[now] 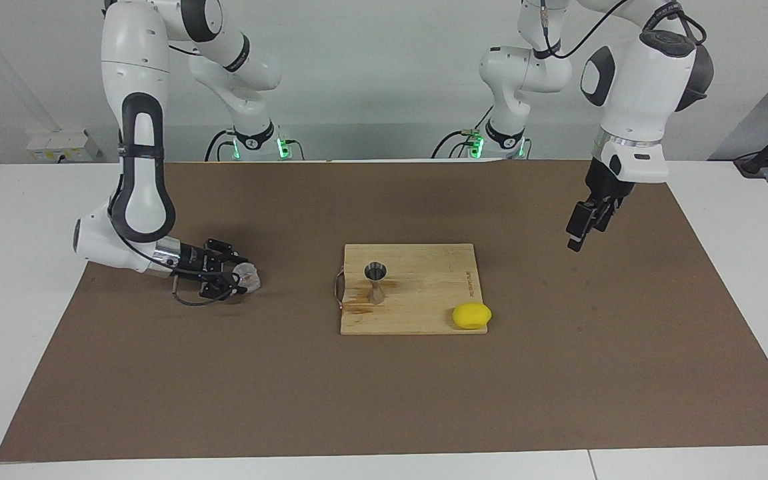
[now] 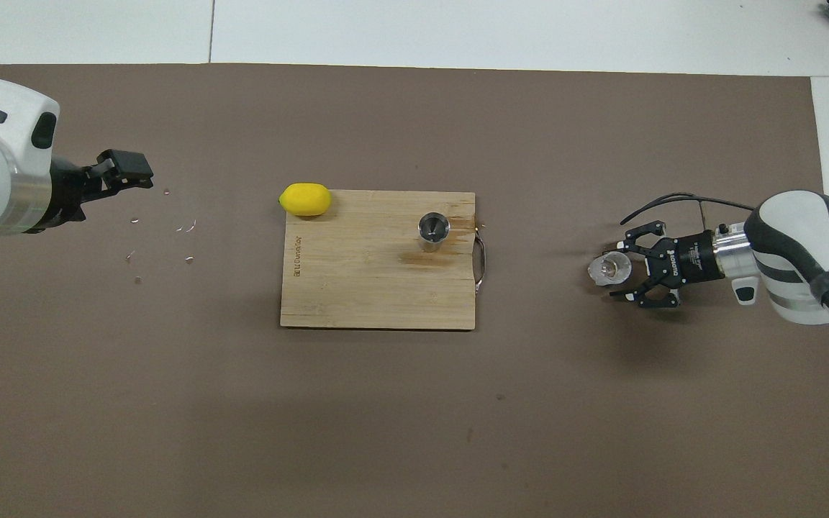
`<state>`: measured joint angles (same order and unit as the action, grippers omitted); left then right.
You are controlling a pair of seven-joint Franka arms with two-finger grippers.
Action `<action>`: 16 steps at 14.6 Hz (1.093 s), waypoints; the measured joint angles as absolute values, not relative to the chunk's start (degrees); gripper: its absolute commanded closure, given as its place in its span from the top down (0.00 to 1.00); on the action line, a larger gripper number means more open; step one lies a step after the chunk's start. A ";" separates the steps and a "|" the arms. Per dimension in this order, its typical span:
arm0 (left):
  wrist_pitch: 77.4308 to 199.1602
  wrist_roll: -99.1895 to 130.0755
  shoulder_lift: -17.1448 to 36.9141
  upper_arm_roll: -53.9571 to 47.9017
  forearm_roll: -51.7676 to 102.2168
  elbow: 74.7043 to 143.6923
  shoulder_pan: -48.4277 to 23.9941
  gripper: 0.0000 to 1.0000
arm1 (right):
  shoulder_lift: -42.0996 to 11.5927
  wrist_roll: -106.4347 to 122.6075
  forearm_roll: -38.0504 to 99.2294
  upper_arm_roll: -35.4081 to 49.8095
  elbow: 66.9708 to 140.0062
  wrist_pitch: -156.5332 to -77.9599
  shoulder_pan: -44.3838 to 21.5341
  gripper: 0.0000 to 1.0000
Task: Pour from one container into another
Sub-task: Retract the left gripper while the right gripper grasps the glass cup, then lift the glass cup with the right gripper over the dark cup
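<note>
Reckoning the clear cup [image 2: 605, 267], on the counter toward the right arm's end, is light, stiff and slick, we'd grab its sides, where our right pincer [image 2: 614, 271] clasps it. Left pincer [image 1: 576, 237] waits wide, raised.

I see even, bright light from above; soft shadows lie under both arms on the brown mat [image 1: 384, 400], everything sharp, without glare.

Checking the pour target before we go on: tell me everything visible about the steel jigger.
The jigger is shiny steel, two cones joined at a narrow waist, standing upright with its open mouth up. It sits on the wooden cutting board, near the board's metal handle, beside a dark stain. Nothing touches it; its contents cannot be told.
</note>
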<state>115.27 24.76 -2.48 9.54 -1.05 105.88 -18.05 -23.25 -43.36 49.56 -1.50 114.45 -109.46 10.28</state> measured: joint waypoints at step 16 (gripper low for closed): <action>85.89 -2.16 -3.15 6.50 -0.35 94.60 -8.97 1.00 | -15.36 -70.63 50.03 -1.36 110.73 -123.88 -4.41 0.00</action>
